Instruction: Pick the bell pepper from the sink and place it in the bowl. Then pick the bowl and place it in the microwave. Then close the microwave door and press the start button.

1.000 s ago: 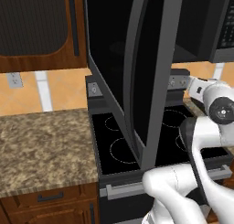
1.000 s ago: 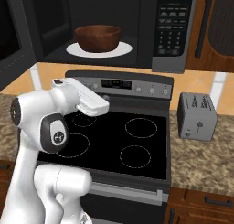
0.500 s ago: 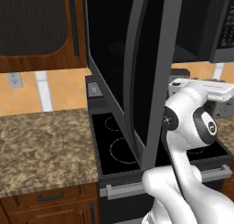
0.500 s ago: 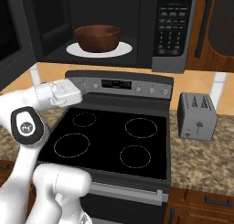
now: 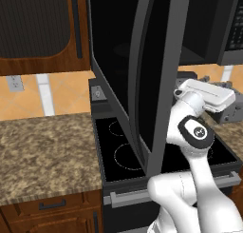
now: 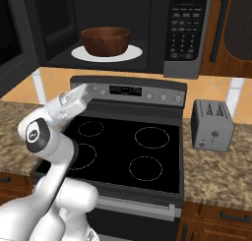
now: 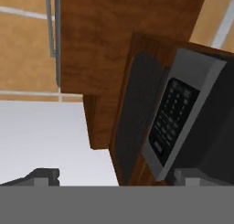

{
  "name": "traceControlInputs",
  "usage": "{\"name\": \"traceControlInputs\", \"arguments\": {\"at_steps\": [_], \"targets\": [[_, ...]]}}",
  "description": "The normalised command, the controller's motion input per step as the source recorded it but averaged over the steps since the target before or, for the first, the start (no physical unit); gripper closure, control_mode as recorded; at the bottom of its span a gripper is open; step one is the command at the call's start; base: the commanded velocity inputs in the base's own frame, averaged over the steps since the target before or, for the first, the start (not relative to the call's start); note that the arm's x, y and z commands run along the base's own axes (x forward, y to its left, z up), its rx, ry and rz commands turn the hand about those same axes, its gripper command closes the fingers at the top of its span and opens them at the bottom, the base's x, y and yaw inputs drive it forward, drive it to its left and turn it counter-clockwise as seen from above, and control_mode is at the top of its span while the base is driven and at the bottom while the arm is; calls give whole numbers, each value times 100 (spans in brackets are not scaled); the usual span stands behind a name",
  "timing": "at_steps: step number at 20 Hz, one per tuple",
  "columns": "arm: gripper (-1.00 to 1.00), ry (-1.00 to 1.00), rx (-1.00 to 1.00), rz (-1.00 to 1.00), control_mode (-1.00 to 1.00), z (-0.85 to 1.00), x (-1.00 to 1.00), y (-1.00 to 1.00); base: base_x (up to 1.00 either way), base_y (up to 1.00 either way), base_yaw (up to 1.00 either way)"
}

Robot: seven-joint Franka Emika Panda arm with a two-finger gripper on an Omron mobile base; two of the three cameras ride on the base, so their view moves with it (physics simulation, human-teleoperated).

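The dark reddish-brown rounded bowl [image 6: 105,42] sits on the white round turntable [image 6: 81,53] inside the large dark grey and black over-range microwave [image 6: 162,33], whose black inside is open to the right base view. No bell pepper can be made out in it; the bowl's inside is too dark to tell. The wide dark glass microwave door [image 5: 137,70] in its grey frame stands swung out, edge-on across the middle of the left base view, above the black glass stovetop [image 6: 133,156].

The white arm is folded over the stove, its hand raised in front of the stove's control strip — below the microwave and apart from the bowl. The pincer [image 7: 114,179] shows just two dark fingertips low in the hand view, well apart, so it reads as open and gripping nothing. That view (rolled sideways) looks at the microwave's keypad panel [image 7: 171,120] and a brown wood cabinet [image 7: 119,45] beside it.

A grey toaster [image 6: 211,125] stands on the speckled granite bench [image 5: 42,156] right of the stove.
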Motion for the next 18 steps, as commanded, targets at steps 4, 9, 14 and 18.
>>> {"name": "traceControlInputs", "arguments": {"at_steps": [4, 9, 14, 18], "targets": [[-100, -3, -12, -19, -100, -1, -53, 52, 0, 0, 0], [-100, -1, -16, -8, -100, -6, -33, 35, 0, 0, 0], [-100, -2, -15, -3, -100, -29, -24, 23, 0, 0, 0], [-100, 1, -7, -8, -100, -2, -20, 57, 0, 0, 0]]}}
